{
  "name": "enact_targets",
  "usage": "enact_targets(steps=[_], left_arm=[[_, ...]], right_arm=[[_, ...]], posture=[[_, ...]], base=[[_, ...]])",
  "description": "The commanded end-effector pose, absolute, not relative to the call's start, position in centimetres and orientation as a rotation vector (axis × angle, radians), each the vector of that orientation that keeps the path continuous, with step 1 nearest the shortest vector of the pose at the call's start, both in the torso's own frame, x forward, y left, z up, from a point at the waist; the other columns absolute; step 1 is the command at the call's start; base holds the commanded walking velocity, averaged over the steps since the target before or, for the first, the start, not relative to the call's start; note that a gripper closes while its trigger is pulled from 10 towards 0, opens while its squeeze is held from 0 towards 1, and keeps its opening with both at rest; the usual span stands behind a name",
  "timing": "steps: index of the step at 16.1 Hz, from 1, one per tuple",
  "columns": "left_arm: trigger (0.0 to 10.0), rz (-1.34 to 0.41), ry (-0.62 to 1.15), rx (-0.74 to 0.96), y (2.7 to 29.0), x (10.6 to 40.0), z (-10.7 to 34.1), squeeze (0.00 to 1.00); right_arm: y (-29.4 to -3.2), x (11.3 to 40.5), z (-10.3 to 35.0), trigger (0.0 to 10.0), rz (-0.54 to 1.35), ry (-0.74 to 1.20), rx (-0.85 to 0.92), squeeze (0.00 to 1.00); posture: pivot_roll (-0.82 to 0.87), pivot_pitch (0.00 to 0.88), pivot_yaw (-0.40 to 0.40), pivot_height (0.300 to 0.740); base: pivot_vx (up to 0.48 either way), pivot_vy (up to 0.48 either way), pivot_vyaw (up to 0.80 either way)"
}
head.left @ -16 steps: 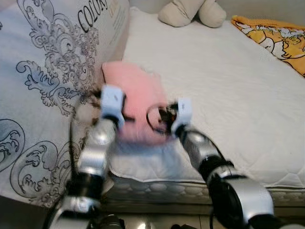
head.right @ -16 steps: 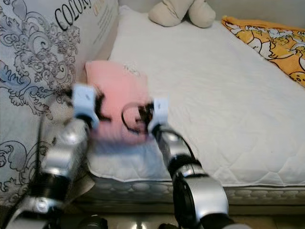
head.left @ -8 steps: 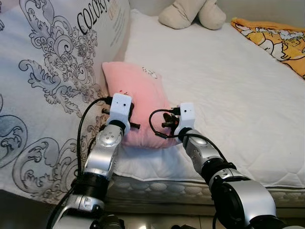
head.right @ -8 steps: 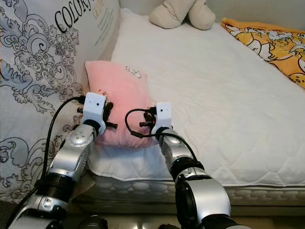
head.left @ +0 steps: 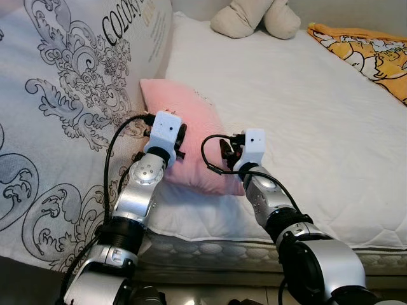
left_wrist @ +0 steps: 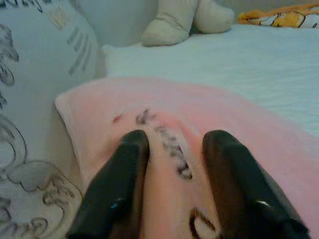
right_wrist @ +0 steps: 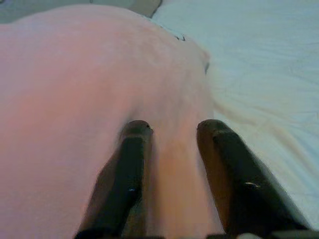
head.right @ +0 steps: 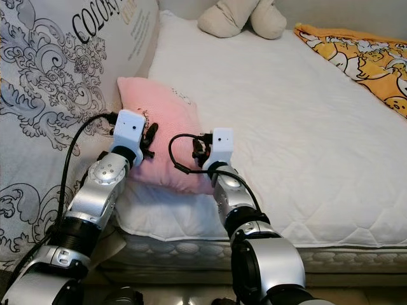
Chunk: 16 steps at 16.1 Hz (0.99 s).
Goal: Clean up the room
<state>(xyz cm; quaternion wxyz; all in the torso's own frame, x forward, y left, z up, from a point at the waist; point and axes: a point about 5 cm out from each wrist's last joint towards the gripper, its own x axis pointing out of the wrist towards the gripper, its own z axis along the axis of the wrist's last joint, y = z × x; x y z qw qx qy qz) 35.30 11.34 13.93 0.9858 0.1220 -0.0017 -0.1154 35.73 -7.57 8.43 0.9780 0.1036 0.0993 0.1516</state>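
From the head camera, a pink pillow (head.left: 186, 135) lies on the white bed (head.left: 305, 127) near its front edge, its left side against a large grey-white cushion (head.left: 70, 108) printed with dark scrollwork and lettering; the left end effector (head.left: 173, 141) is pressed against the pillow's near left side and the right end effector (head.left: 230, 150) against its near right corner, both arms reaching in from below with black cables looping at the wrists; at the far end of the bed sits a beige soft toy (head.left: 255, 16), and an orange-yellow printed blanket (head.left: 365, 52) lies along the far right edge.

In the left wrist view, the left end effector (left_wrist: 174, 149) has its two black fingers (left_wrist: 118, 184) spread apart and pushed down into the pink pillow (left_wrist: 199, 114), the cloth bulging up between them; small dark stitched marks show on the pillow's face; the patterned cushion (left_wrist: 45, 55) stands just beside the pillow, and the soft toy (left_wrist: 182, 21) and a strip of the blanket (left_wrist: 284, 15) sit well beyond on the bed (left_wrist: 239, 59).

In the right wrist view, the right end effector (right_wrist: 172, 132) likewise has its fingers (right_wrist: 130, 174) spread, sunk into the pink pillow (right_wrist: 75, 89) with a fold of cloth between them; the white quilted bed (right_wrist: 259, 74) lies just beside the pillow's edge.
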Motion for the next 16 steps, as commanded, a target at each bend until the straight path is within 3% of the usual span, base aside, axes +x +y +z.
enact_targets(steps=[1,6,9,10,11,16], left_arm=[[10.0,-0.253,-0.028,0.266,10.7,35.5,14.4,1.00],[10.0,-0.234,-0.090,0.288,11.6,36.6,16.4,1.00],[10.0,-0.235,-0.100,0.204,11.9,36.7,17.8,1.00],[10.0,-0.248,-0.103,0.174,11.7,36.2,17.7,0.00],[10.0,-0.265,-0.115,0.140,11.5,35.6,17.7,0.00],[10.0,-0.427,-0.176,0.019,9.6,31.9,17.3,0.00]], right_arm=[[-7.6,35.9,9.0,10.0,0.293,0.168,0.215,1.00],[-7.4,35.7,9.0,10.0,0.288,0.138,0.223,1.00],[-8.9,35.9,11.1,10.0,0.206,-0.056,0.091,1.00],[-9.7,35.5,11.4,10.0,0.170,-0.112,0.051,0.46],[-10.9,34.7,11.5,10.0,0.122,-0.162,0.000,0.00],[-15.0,30.1,10.9,10.0,-0.047,-0.229,-0.043,0.00]], posture=[[0.12,0.014,-0.074,0.740],[0.12,0.005,-0.068,0.740],[0.12,0.000,-0.069,0.740],[0.12,0.000,-0.071,0.740],[0.11,0.000,-0.072,0.740],[0.09,0.000,-0.071,0.740]], base=[[0.000,0.000,0.00],[0.000,0.000,0.00],[0.000,0.000,0.00],[0.000,0.000,0.00],[0.000,0.000,0.00],[0.000,0.000,0.00]])
